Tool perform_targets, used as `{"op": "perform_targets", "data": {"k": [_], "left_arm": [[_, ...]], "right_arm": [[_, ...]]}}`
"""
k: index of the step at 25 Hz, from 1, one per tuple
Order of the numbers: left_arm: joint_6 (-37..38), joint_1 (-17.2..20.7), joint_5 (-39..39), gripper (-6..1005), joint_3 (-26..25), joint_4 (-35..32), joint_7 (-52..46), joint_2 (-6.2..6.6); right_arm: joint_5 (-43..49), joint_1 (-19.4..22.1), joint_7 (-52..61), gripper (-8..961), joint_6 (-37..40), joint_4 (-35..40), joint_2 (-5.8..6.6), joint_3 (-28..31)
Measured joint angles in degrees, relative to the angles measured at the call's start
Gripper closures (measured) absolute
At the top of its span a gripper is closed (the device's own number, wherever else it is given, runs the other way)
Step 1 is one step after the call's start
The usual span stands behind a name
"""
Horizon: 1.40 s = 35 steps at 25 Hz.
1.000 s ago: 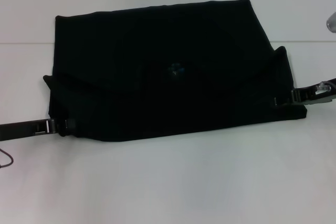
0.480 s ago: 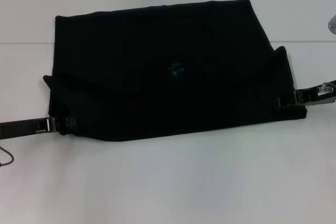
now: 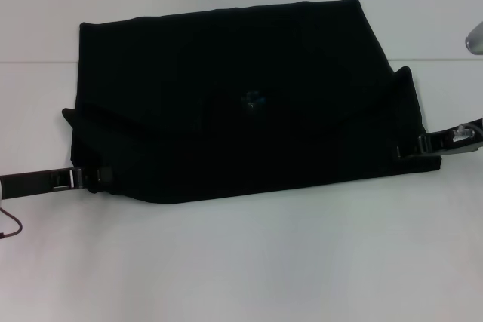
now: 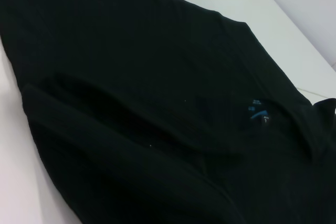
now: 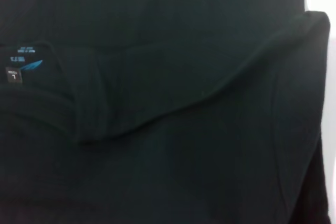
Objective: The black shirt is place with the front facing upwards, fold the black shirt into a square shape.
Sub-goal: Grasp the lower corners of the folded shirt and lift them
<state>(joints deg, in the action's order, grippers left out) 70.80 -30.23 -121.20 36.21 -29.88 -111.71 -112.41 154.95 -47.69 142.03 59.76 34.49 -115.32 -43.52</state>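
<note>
While the black shirt (image 3: 241,103) lies folded into a broad band across the middle of the white table (image 3: 249,262), both grippers sit at its near corners: the left gripper (image 3: 96,177) at the near-left edge, the right gripper (image 3: 411,148) at the near-right edge, each touching the cloth. The fingers at the left corner appear pinched onto the fabric, though black on black makes the grip hard to confirm; the right jaws read as still part open at the shirt edge. The step in hand looks like a lengthwise fold, with the near hem seemingly held only at the left end. The next move probably calls for closing the right gripper on its corner, then drawing the two corners together toward the near side at matched height and pace, so that the band moves without skewing. A small blue label (image 3: 251,99) marks the collar near the centre; both wrist views show it, along with a raised fold. No chest lettering is visible. The right arm is cut off at the picture's edge, and neither wrist view shows its own fingers.
</note>
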Motion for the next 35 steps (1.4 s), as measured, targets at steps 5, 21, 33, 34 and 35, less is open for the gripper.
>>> {"op": "perform_targets", "data": {"k": [5, 21, 33, 34, 35], "left_arm": [[0.10, 0.00, 0.00, 968, 0.00, 0.00, 0.01, 0.00], [0.29, -0.33, 0.77, 969, -0.09, 0.06, 0.86, 0.20], [9.94, -0.71, -0.19, 969, 0.21, 0.31, -4.03, 2.90], [11.13, -0.75, -0.46, 969, 0.25, 0.31, -4.61, 3.17], [13.00, -0.85, -1.04, 969, 0.24, 0.30, -5.35, 3.48]], "right_arm": [[-0.08, 0.14, -0.20, 309, -0.01, 0.26, -0.13, -0.02], [-0.10, -0.20, -0.79, 761, 0.15, 0.19, -0.04, -0.07], [-0.38, 1.32, -2.97, 888, 14.56, 6.32, 1.60, 0.44], [-0.39, 1.65, -3.35, 888, 16.69, 7.06, 1.73, 0.44], [-0.36, 2.03, -3.80, 888, 18.88, 7.79, 1.84, 0.40]]}}
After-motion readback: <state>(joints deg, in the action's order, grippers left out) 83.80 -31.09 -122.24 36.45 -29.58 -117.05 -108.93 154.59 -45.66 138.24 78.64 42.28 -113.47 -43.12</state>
